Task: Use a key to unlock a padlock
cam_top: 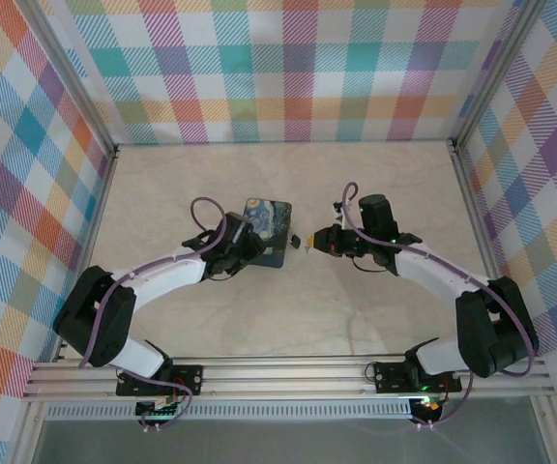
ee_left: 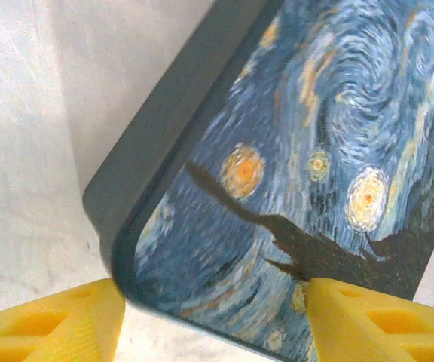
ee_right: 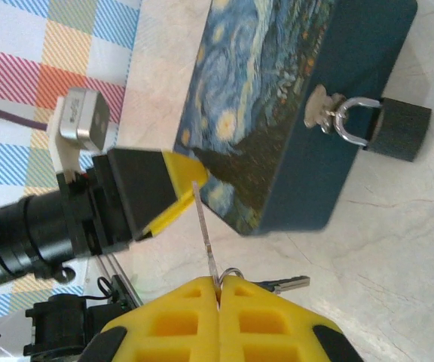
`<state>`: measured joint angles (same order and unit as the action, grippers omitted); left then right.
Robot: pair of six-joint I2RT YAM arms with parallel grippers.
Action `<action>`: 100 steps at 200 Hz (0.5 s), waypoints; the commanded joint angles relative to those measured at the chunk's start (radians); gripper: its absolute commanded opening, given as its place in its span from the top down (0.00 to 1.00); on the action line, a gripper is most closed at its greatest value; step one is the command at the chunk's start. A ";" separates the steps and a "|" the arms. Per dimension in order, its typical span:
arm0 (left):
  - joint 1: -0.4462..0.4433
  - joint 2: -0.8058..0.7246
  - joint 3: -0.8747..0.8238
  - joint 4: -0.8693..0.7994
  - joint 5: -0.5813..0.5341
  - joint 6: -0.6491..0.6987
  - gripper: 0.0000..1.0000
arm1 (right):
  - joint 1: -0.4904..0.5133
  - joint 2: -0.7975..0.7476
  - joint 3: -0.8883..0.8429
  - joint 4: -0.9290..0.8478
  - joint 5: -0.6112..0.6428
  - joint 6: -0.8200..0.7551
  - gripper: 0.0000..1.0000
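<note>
Pale, faintly veined table is seen beneath both arms, and on it the task is judged to be partway through: the key is taken up, but the lock is not yet opened. The key is pinched by the right gripper, whose jaws are pressed together on it so that the thin blade sticks out from between the yellow fingertips (a ring and a second key hang just beside them). The padlock is found closed. Its silvery shackle is passed through the hasp on the side wall of the dark blue swirl-patterned box, and its dark body lies just beside that wall. Blade and padlock are apart, and the keyhole cannot be made out. The left gripper is set astride a corner of the box with its jaws spread; whether the box is actually squeezed cannot be told. By this reckoning, the blade has yet to be lined up, inserted and turned, and the shackle freed. The table is enclosed on three sides by walls covered in pastel plaid.
</note>
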<state>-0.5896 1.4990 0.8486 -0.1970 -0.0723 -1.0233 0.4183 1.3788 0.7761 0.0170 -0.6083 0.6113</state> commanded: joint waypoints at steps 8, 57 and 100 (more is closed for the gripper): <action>0.095 0.060 0.049 -0.033 -0.025 0.067 0.38 | -0.005 -0.053 -0.014 -0.044 0.011 -0.040 1.00; 0.259 0.169 0.232 -0.099 0.068 0.240 0.39 | -0.004 -0.088 -0.018 -0.076 0.020 -0.046 1.00; 0.170 0.179 0.382 -0.307 -0.051 0.279 0.32 | -0.003 -0.088 -0.021 -0.088 0.026 -0.054 1.00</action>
<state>-0.3435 1.7248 1.1919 -0.3256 -0.0330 -0.7864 0.4183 1.3117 0.7681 -0.0479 -0.5861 0.5854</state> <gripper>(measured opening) 0.655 0.048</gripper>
